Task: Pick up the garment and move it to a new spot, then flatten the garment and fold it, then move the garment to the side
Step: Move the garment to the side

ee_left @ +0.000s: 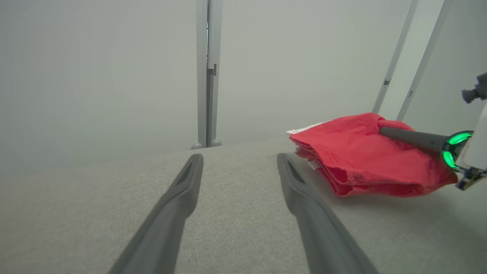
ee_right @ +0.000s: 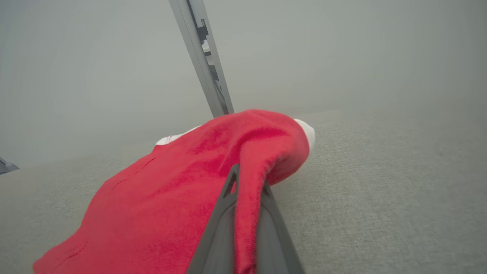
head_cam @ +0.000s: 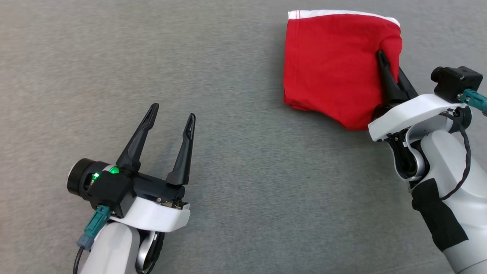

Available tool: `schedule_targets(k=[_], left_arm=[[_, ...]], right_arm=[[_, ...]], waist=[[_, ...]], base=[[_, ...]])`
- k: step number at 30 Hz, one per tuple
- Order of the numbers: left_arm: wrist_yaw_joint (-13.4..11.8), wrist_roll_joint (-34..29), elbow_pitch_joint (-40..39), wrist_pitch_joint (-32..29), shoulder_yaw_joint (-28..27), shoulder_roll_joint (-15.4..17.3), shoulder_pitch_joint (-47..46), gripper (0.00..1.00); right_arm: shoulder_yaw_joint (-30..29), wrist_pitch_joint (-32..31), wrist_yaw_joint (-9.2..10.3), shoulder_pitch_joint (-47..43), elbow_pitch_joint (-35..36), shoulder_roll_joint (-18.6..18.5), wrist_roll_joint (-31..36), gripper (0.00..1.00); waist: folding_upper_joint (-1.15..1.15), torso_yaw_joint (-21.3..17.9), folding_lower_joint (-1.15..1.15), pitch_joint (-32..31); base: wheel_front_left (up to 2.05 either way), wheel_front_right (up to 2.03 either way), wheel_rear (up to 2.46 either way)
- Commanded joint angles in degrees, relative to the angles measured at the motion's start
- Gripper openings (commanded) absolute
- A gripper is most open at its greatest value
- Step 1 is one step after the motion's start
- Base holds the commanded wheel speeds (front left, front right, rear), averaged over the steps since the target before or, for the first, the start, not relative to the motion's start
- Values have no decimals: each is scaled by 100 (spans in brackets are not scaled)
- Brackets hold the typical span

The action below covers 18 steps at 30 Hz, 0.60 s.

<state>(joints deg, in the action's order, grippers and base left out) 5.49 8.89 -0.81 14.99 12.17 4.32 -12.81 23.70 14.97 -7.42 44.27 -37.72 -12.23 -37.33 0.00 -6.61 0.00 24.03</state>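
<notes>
Right claw (head_cam: pixel 388 62) around garment (head_cam: pixel 331 64) edge (tight)

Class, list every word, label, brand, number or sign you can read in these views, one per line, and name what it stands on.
None can be read. The red garment, pinched in the shut right gripper, shows a white edge with red stitching but no print; the open left gripper and grey surface carry no lettering.

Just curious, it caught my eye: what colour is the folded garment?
Red garment, with a white strip along its far edge; the head view shows it best.
</notes>
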Motion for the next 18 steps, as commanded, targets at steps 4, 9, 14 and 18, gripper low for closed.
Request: schedule_targets(k=[4, 9, 14, 18], left_arm=[[31, -106, 33, 25, 19, 112, -140, 100], [49, -124, 40, 25, 75, 161, -221, 100], [55, -142, 24, 17, 143, 178, -319, 100], [81, -155, -43, -25, 227, 202, -483, 100]], right_arm=[[-194, 31, -13, -184, 54, 150, 88, 0], [-294, 32, -13, -230, 31, 179, 219, 0], [-277, 32, -13, -60, -59, 71, 658, 0], [-259, 32, -7, 243, -200, -169, 1088, 0]], waist=[[0, -554, 0, 110], [0, -801, 0, 145], [0, -840, 0, 252], [0, -776, 0, 423]], base=[[0, 0, 0], [0, 0, 0], [0, 0, 0], [0, 0, 0]])
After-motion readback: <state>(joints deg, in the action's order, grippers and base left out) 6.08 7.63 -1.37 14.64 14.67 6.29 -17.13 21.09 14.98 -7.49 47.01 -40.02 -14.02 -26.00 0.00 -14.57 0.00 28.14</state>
